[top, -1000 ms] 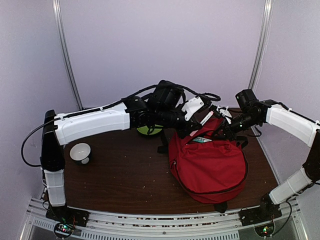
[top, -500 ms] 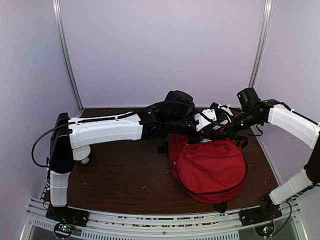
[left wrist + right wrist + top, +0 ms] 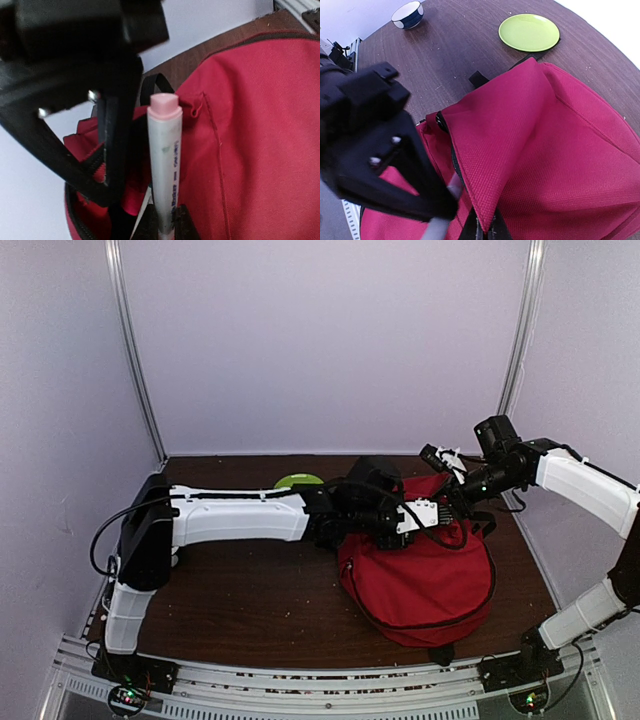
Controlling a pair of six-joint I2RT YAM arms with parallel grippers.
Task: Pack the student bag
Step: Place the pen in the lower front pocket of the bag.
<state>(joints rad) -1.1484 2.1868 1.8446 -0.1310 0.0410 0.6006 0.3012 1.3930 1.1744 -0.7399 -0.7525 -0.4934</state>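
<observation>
Left claw (image 3: 164, 225) clenched on a pen (image 3: 165, 160), right claw (image 3: 482, 231) pinching the mouth of the bag (image 3: 420, 580) beside the plate (image 3: 298, 481). Lower the pen straight into the gap, with the right lifting the flap clear.

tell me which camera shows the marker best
The left wrist view: the marker, white with a pink cap, stands mid-frame, clamped in the left gripper over the red bag. The top view hides it behind the left arm. The right wrist view shows at most a blurred grey sliver.

marker (image 3: 164, 165) print, too blurred to read
</observation>
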